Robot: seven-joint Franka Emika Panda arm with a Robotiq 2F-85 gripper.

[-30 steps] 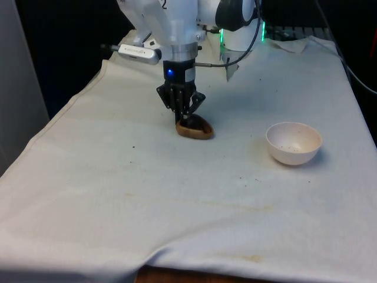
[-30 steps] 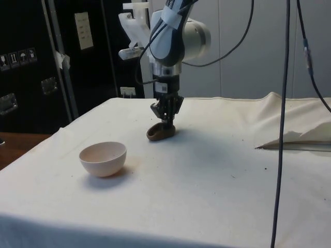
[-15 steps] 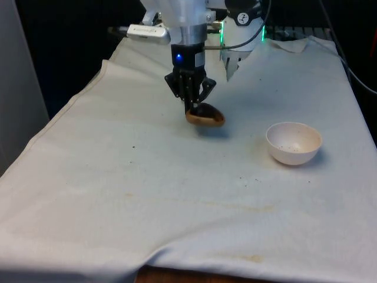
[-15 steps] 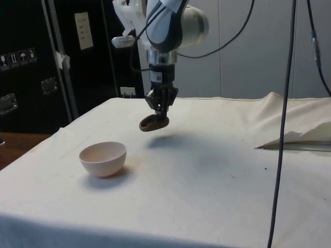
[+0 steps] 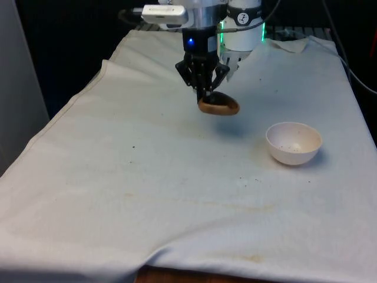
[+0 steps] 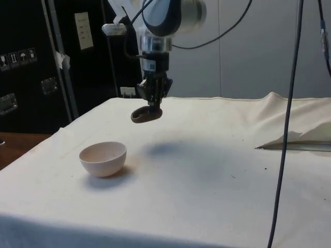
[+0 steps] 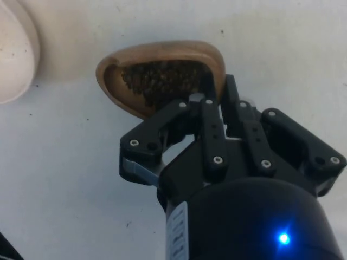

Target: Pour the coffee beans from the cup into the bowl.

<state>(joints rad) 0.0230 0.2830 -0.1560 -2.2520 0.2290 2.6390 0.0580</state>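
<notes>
My hand grips the rim of the wooden cup of coffee beans, which I have lifted off the counter and carried higher, nearer the white bowl; the bowl sits below, off to one side, so pouring comes next.

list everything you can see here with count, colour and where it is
cup: one, brown wooden, shallow, held in the air above the cloth, level, to the front view's left of the bowl
coffee beans: a dark heap inside the cup, none poured yet
bowl: one, off-white, upright on the cloth at the front view's right, a few dark specks inside
cloth: one, white, covering the table, with faint stains and a few stray dark specks
cables: dark, hanging in the side view
gripper: one, black, on the white arm, its fingers clamped on the cup's rim
</notes>
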